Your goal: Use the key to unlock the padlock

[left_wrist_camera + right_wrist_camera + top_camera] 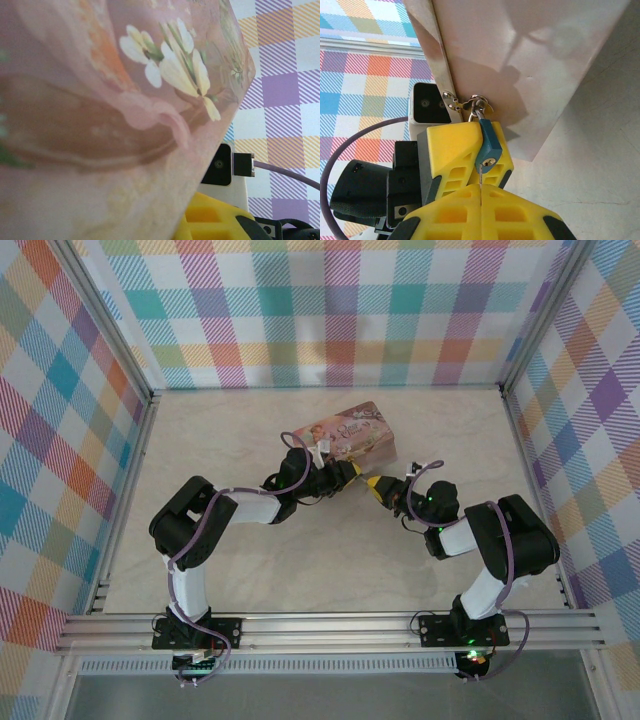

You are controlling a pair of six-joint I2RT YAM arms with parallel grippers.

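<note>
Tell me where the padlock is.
Centre of the right wrist view: the padlock hangs from the tin's hasp, between the left gripper's yellow fingers, just above the shut right gripper.

Padlock [487, 144] on tin's [530, 55] hasp [453, 99], key [481, 176] at its underside

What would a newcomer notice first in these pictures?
First, the pink flowered tin in the middle of the table, both arms meeting at it. In the right wrist view, a small blue padlock hangs from the tin's hasp, clamped by the left gripper, while the right gripper holds a thin key at its keyhole.
</note>
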